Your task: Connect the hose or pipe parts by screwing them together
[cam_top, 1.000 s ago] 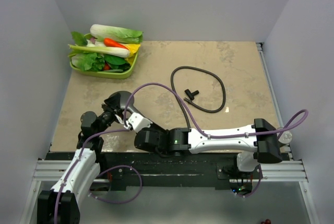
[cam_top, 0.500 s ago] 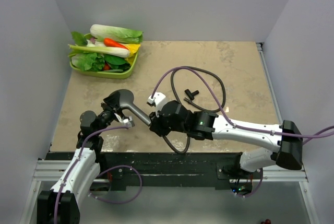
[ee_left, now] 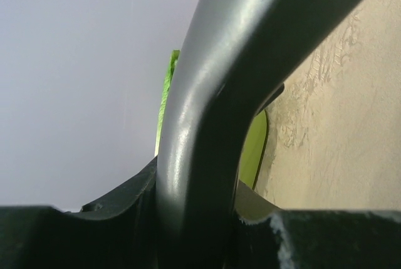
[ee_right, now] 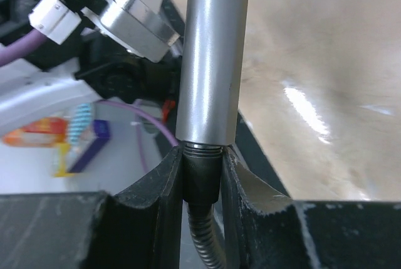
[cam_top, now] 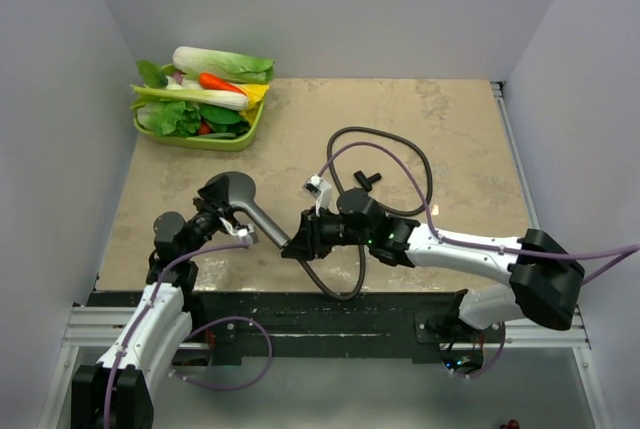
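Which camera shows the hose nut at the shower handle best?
Right wrist: the hose nut is close and sharp, clamped between the fingers and butted against the shower handle. Top external shows it tiny at the right gripper. Left wrist shows only the handle's curve, no nut.

grey shower head (cam_top: 232,192), black hose (cam_top: 372,131), green tray (cam_top: 205,142)
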{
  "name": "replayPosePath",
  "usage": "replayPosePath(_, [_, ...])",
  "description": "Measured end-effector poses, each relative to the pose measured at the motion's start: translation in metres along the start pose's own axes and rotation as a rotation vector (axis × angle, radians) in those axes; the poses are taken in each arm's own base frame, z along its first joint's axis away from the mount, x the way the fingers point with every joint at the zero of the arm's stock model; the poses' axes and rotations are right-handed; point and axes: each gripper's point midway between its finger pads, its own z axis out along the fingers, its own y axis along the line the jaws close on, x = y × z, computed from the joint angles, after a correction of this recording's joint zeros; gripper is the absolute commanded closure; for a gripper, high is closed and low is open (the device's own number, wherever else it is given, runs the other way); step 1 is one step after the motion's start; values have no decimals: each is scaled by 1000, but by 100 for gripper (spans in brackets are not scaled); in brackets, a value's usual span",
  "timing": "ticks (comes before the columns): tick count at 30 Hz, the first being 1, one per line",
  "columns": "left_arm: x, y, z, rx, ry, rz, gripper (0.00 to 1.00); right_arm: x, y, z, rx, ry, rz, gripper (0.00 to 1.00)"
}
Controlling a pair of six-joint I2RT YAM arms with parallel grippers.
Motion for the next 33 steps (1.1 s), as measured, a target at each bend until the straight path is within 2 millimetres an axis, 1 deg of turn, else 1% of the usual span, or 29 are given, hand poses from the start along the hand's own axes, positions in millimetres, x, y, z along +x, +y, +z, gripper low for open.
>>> replayPosePath(6, [1, 0, 0, 3, 6, 31, 100, 8, 3, 10, -216, -20, 217, 100])
replayPosePath(10, [2, 4, -1, -8, 10, 40, 100, 7, 11, 12, -397, -17, 378, 99])
replayPosePath(13, [1, 4, -2, -9, 6, 46, 100, 12, 13, 15, -469, 36, 510, 90])
replayPosePath(14, [1, 3, -1, -4, 4, 52, 100, 15, 11, 17, -477, 53, 545, 78])
replayPosePath(16, [2, -2, -2, 16, 6, 57, 100, 20, 9, 19, -497, 83, 593, 64])
replayPosePath(17, [2, -4, -2, 24, 5, 53, 100, 20, 10, 18, -508, 90, 597, 52])
replayPosePath(18, [1, -5, -1, 27, 2, 50, 100, 19, 13, 16, -518, 95, 595, 50])
replayPosePath(19, [1, -4, -1, 24, 1, 42, 100, 18, 15, 14, -524, 91, 588, 46])
replayPosePath(20, [-1, -3, -1, 19, -3, 33, 100, 16, 16, 12, -525, 82, 555, 32])
replayPosePath(22, [-3, 1, -1, 2, -13, 26, 100, 12, 19, 8, -497, 72, 478, 18])
replayPosePath(23, [-4, 2, -1, -4, -15, 20, 100, 8, 20, 9, -461, 67, 412, 13])
replayPosePath(24, [-4, 3, -1, -7, -17, 17, 100, -1, 19, 13, -407, 53, 356, 13])
replayPosePath(26, [-5, 4, -1, -11, -18, 13, 100, -27, 23, 15, -317, 13, 222, 12])
replayPosePath(27, [-5, 4, -1, -11, -19, 13, 100, -38, 24, 14, -280, -4, 172, 12])
replayPosePath(28, [-5, 4, -1, -13, -20, 11, 100, -53, 24, 11, -215, -32, 107, 12])
replayPosePath(29, [-5, 5, -1, -15, -21, 13, 100, -61, 24, 8, -175, -50, 63, 13])
replayPosePath(31, [-5, 4, -1, -14, -21, 6, 100, -73, 20, -2, -68, -77, -28, 15])
replayPosePath(33, [-5, 4, -1, -14, -21, 1, 100, -73, 13, -11, 48, -81, -103, 17])
